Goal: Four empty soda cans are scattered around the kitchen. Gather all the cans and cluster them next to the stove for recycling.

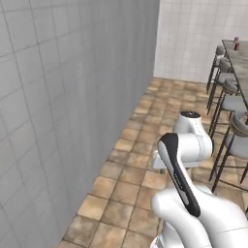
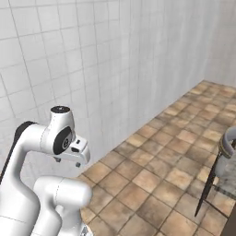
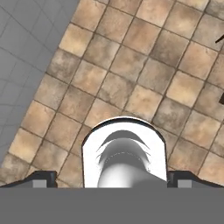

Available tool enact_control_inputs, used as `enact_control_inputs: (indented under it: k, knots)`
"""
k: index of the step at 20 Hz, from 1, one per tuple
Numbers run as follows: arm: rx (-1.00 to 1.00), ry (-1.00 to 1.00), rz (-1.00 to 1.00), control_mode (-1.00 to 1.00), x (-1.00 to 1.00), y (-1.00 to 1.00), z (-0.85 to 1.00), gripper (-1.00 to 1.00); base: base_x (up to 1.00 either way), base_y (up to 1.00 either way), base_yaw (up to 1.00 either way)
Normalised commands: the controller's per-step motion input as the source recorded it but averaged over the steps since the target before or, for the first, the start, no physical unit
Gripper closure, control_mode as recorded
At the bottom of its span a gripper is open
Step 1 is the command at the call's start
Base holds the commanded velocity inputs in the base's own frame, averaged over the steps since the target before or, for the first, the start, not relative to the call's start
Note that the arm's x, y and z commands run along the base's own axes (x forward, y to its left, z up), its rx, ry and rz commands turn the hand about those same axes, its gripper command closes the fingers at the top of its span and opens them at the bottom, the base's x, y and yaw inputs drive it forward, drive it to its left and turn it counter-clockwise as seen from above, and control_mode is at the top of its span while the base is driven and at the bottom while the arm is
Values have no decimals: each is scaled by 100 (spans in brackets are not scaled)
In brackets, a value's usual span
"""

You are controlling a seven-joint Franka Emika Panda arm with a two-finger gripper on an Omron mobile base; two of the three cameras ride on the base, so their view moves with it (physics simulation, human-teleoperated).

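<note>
While the arm folds up at the lower right of the left base view, a grey marbled desk (image 1: 240, 60) runs along the right edge, with a dark red soda can (image 1: 236, 44) standing on it at the upper right, well apart from the arm. Stools (image 1: 231, 102) line the desk's near side over the brown tiled floor (image 1: 131, 174).

Seen from the right base view, the arm sits at the lower left beside a white tiled wall (image 2: 115, 69), and one stool shows at the right edge.

Looking down, the hand view has the tool (image 3: 112, 180) at the bottom over floor tiles, its fingertips (image 3: 43, 178) standing wide apart with nothing between them.
</note>
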Motion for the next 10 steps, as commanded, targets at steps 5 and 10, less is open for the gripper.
enact_control_inputs:
  k: [5,10]
  knots:
    - [0,0,0,100,0,0,0,-100,100,74,-42]
    - [0,0,0,100,0,0,0,-100,100,47,-52]
